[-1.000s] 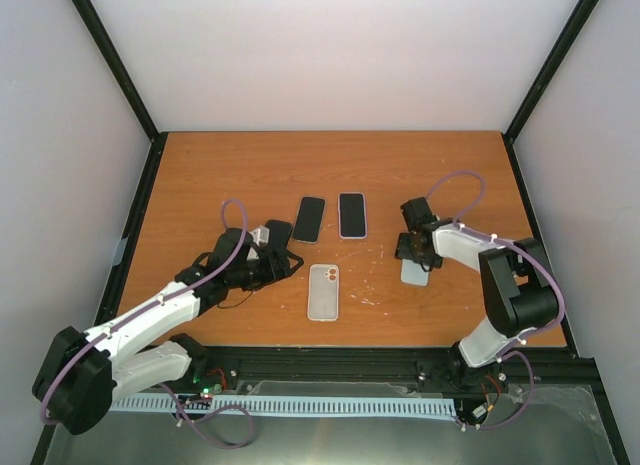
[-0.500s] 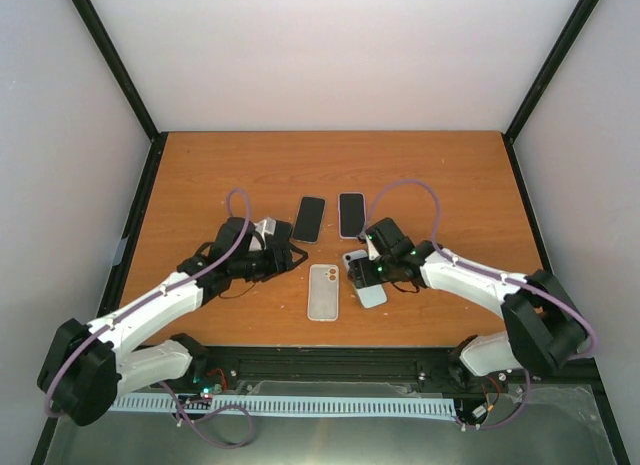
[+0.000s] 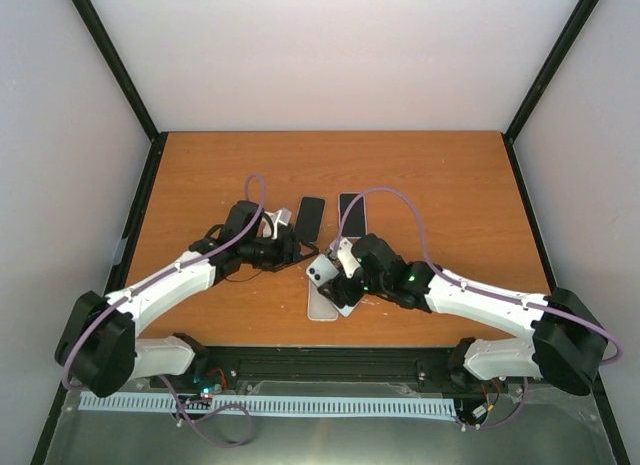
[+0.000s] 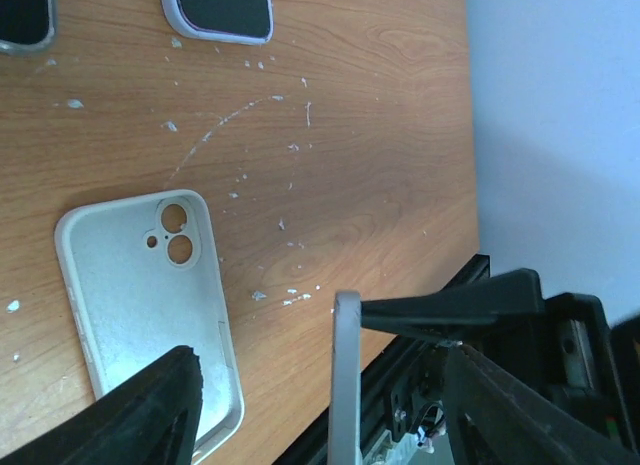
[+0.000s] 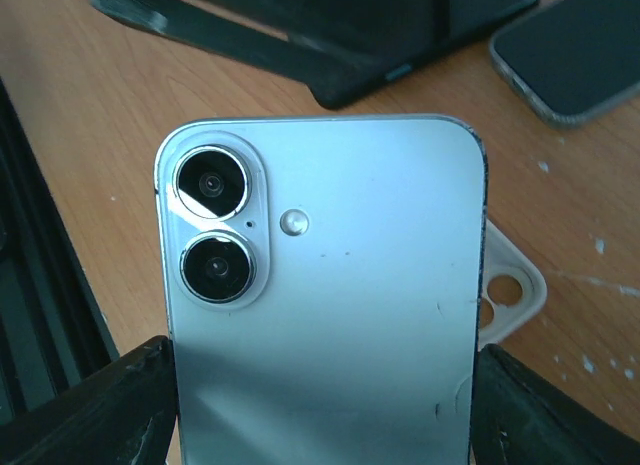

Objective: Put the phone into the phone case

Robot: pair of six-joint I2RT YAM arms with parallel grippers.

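Evidently pinched phone (image 5: 320, 265) in right gripper (image 5: 322, 410), tilted over phone case (image 4: 150, 285) for seating; held left gripper (image 4: 325, 405) spread nearby.

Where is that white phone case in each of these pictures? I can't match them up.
Top external: the case lies just below centre, partly hidden under the phone.
Left wrist: case at lower left, flat on the wood.
Right wrist: only a corner with the camera hole peeks out right of the phone.
Shared landmark: the phone held by the right gripper, edge-on in the left wrist view.
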